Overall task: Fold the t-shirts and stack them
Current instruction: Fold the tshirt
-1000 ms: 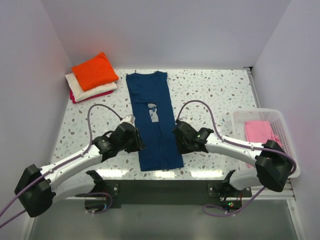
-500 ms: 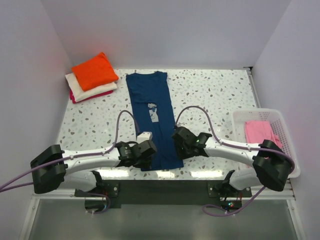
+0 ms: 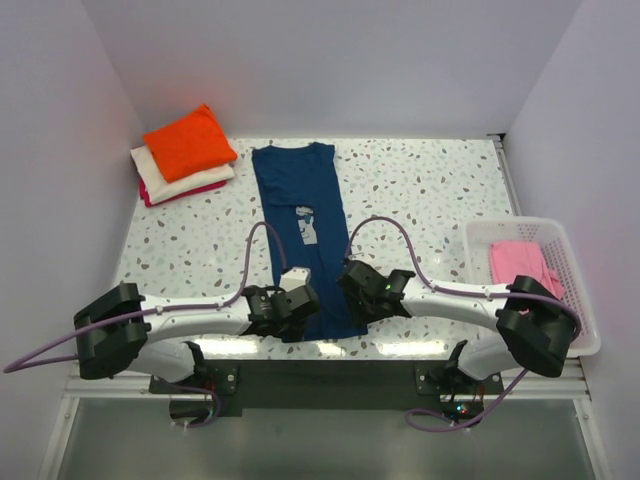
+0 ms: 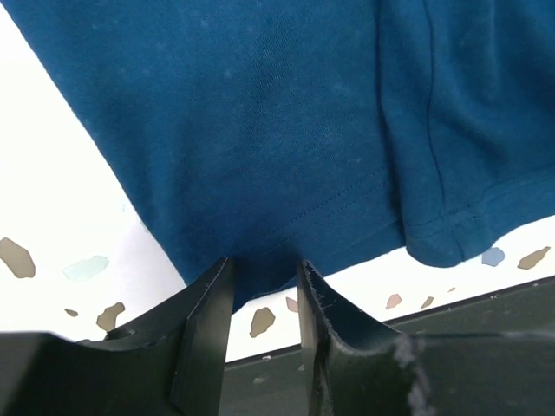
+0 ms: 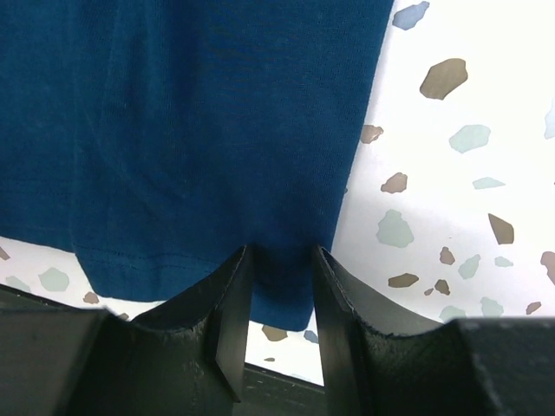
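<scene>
Both arms are white tubes with chunky black joints, purple cables looping off them, matte black wedge fingers, maybe ridged inside.

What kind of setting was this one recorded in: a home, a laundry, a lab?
Most likely a lab test cell, not a home: plain white walls box in a speckled terrazzo-style table, with two arms bolted at its near edge. The laundry is staged: a navy t-shirt, a folded stack, a white basket.
</scene>
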